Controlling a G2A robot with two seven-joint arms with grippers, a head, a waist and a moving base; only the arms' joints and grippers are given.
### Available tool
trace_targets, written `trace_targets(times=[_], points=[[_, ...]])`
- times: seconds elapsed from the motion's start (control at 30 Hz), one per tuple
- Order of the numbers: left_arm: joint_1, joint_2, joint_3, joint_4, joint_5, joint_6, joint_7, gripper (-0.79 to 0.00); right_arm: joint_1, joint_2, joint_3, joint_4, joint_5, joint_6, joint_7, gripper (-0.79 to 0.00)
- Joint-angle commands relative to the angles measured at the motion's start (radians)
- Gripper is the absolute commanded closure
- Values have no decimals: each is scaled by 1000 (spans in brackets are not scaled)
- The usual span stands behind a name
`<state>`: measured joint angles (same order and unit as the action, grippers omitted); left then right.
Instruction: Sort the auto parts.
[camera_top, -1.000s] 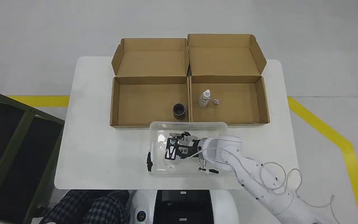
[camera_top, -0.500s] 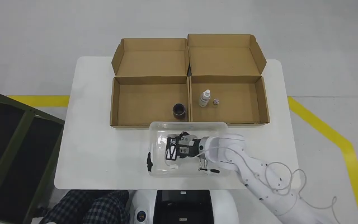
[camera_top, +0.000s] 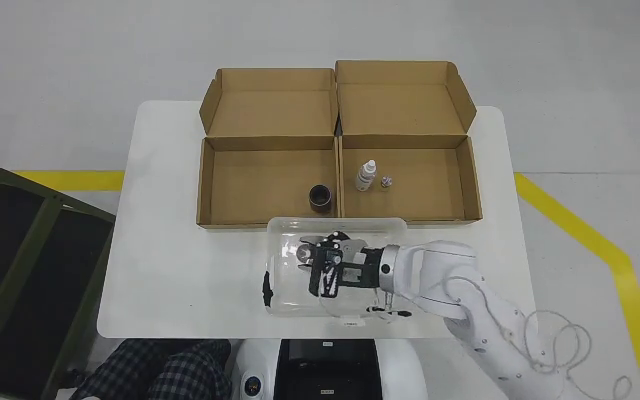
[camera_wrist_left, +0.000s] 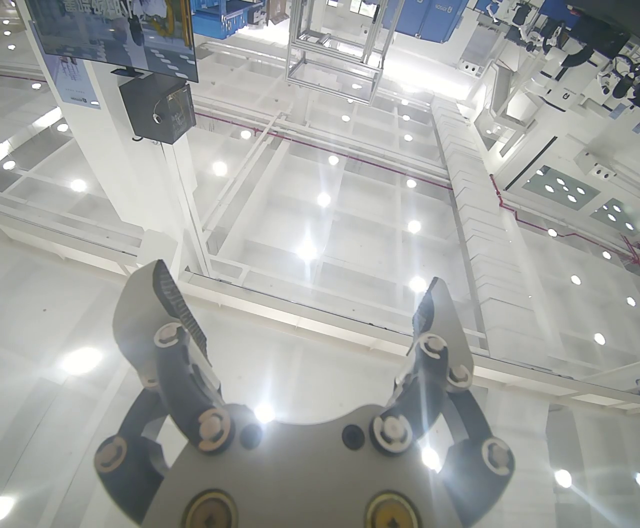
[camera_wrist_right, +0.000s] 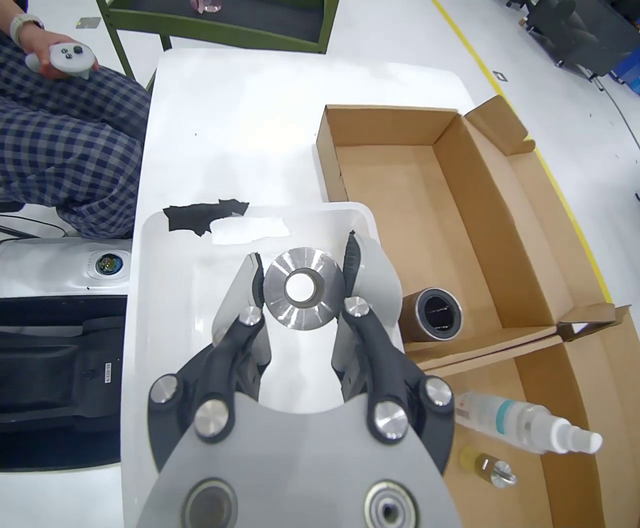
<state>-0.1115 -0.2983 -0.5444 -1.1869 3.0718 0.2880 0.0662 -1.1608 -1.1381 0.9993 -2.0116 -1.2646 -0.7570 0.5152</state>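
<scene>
My right gripper is shut on a silver metal ring with a round centre hole, held above the clear plastic bin. From the top view, the same gripper hangs over the bin at the table's near edge. A dark cylindrical bushing lies in the left cardboard box. The right cardboard box holds a small spray bottle and a small metal part. My left gripper is open, holds nothing and points up at the ceiling.
Both boxes have their lids folded back toward the far side of the white table. Black tape sticks on the bin's rim. A person in checked trousers sits near the table's left corner, holding a controller.
The right arm has risen and drawn slightly to the right over the bin, with its gripper staying above the bin's middle. The parts in the boxes have not moved.
</scene>
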Motion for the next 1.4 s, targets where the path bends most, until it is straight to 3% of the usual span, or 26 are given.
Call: trace_targets(times=[0.0, 0.4, 0.77, 1.03, 1.37], points=[[0, 0, 0, 0, 0, 0, 0, -785, -5, 5, 39, -12, 36, 2, -8, 0], [0, 0, 0, 0, 0, 0, 0, -785, -97, 40, 295, -106, 215, -13, -80, 0], [0, 0, 0, 0, 0, 0, 0, -785, -133, 54, 384, -100, 297, -24, -126, 0], [0, 0, 0, 0, 0, 0, 0, -785, -120, 58, 369, -90, 298, -25, -116, 0], [0, 0, 0, 0, 0, 0, 0, -785, 18, 36, 148, -6, 161, 56, -28, 0]])
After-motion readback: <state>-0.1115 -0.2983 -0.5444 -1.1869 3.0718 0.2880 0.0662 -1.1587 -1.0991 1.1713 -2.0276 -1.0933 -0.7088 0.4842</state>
